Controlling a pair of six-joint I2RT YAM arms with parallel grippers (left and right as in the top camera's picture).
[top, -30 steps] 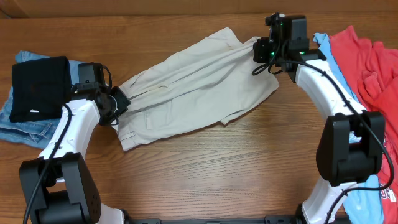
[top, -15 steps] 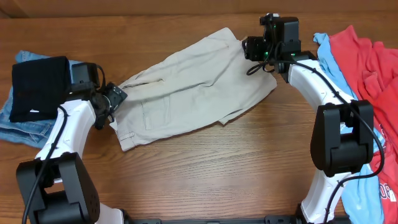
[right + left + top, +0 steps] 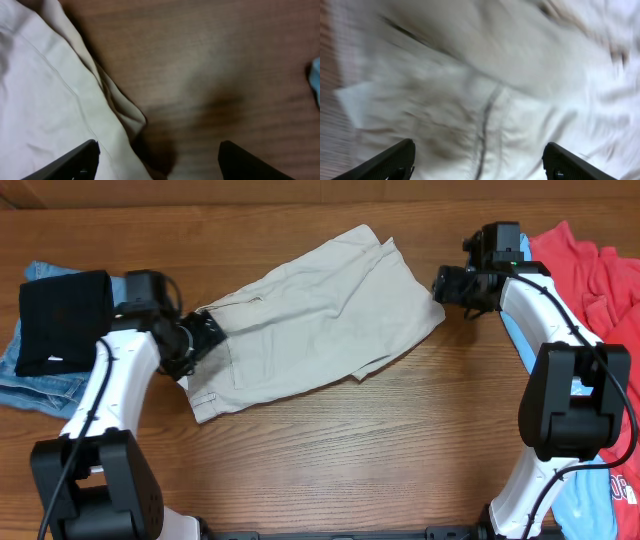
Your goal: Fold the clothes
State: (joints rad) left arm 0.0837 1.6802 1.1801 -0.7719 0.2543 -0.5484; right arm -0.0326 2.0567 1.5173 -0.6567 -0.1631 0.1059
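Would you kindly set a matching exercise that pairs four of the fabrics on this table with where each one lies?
Things:
1. shorts
2. red top
3. black cloth
4. denim

Places:
A. far left, under another fabric
B. far right
C. in the middle
D. folded on top of the denim

Pairs: 1-C, 2-B, 3-D, 4-A

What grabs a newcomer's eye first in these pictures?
The beige shorts lie spread diagonally across the table. The left pincer hangs open over their left end, the right pincer open just beyond their right end. A bright red top lies bunched at the right edge.
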